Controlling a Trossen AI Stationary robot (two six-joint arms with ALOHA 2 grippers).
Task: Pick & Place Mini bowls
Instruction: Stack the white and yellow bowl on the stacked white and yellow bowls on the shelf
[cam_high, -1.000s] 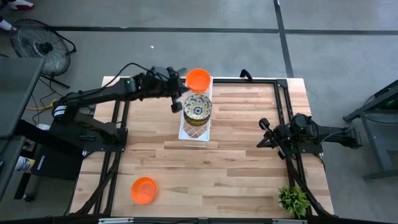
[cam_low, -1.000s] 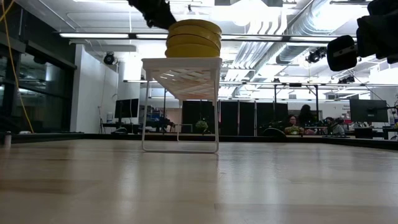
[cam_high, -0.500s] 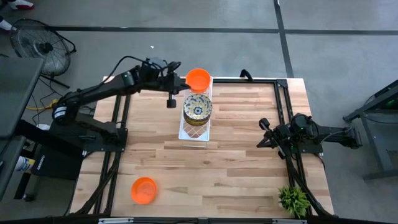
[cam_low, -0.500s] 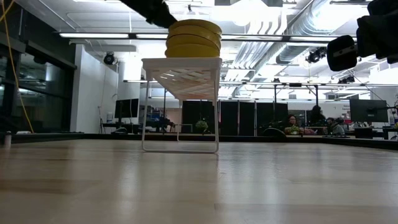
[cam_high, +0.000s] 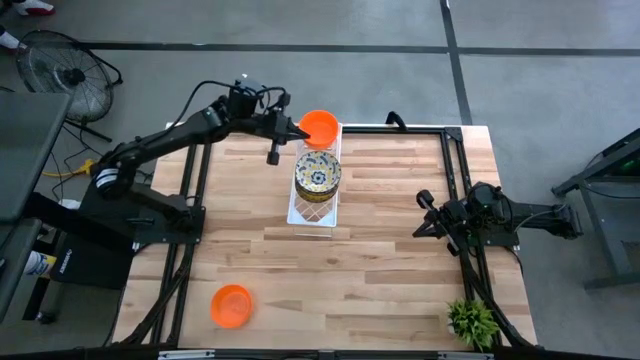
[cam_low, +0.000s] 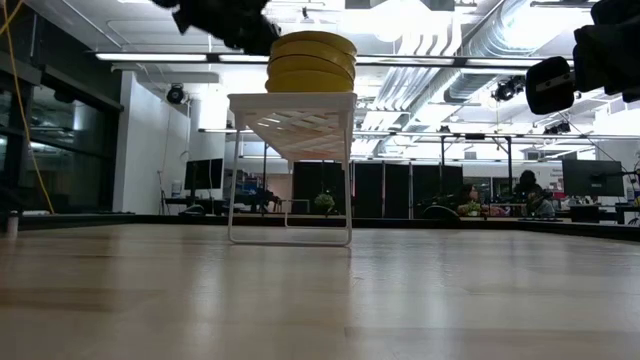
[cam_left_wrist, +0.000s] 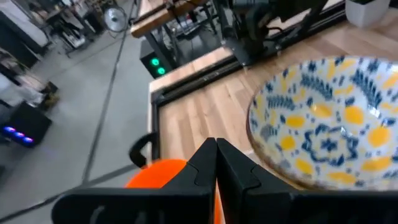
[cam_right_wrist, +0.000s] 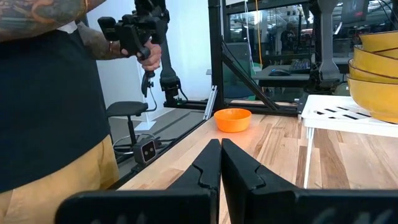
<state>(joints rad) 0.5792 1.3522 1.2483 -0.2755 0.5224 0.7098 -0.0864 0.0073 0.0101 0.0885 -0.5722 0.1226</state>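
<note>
A stack of cream floral mini bowls (cam_high: 317, 172) stands on the long white lattice tray (cam_high: 312, 212). In the low view the stack (cam_low: 310, 58) looks yellow. One orange mini bowl (cam_high: 319, 127) sits on the tray's far end. Another orange bowl (cam_high: 232, 305) rests on the table at the near left. My left gripper (cam_high: 288, 132) is shut and hovers just left of the tray's far end. In its wrist view the orange bowl (cam_left_wrist: 163, 179) and the floral bowl (cam_left_wrist: 329, 118) show beyond the gripper. My right gripper (cam_right_wrist: 220, 152) is shut and parked at the right edge.
A small green plant (cam_high: 472, 322) stands at the near right corner. A black frame (cam_high: 455, 160) runs along the table's edges. A person (cam_right_wrist: 56, 99) holding a hand controller stands beyond the table's near edge. Bare wood lies between the tray and the near edge.
My left gripper has drawn away from the left side of the floral stack toward the table's far edge and has rolled about its own axis, staying shut. The bowls and the tray have kept their places.
</note>
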